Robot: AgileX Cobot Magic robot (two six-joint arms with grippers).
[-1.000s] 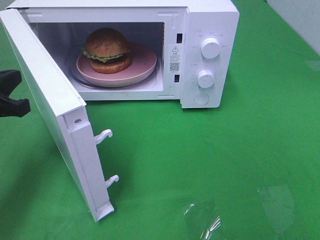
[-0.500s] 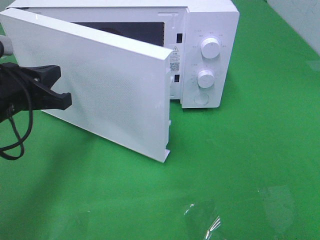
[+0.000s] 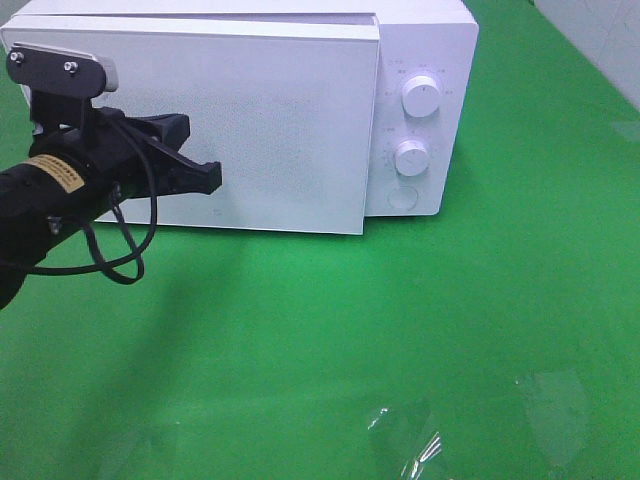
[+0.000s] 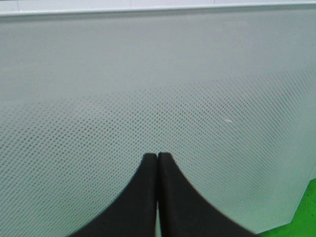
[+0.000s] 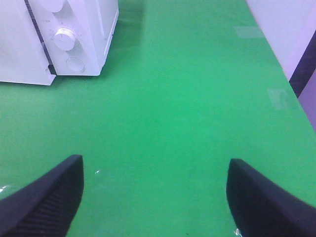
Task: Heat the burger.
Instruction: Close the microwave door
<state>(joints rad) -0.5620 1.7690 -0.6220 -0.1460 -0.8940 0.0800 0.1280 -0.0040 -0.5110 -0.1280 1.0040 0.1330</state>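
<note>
The burger is hidden behind the white microwave door (image 3: 280,130), which lies across the oven's front, shut or very nearly so. My left gripper (image 3: 212,178) is shut with nothing in it, and its tips are at the door's outer face, left of the middle. In the left wrist view the closed fingertips (image 4: 157,157) point at the dotted door panel (image 4: 158,74). My right gripper (image 5: 155,170) is out of the exterior high view. In its own wrist view it stands open over bare green cloth, well away from the microwave (image 5: 94,29).
The microwave body (image 3: 420,40) stands at the back of the green table. Its control panel has two round knobs (image 3: 421,96) (image 3: 411,157) and a round button (image 3: 402,198). A clear plastic scrap (image 3: 405,440) lies near the front edge.
The door has swung from wide open to flat against the oven front, hiding the burger and plate. My left arm moved right and inward, following the door.
</note>
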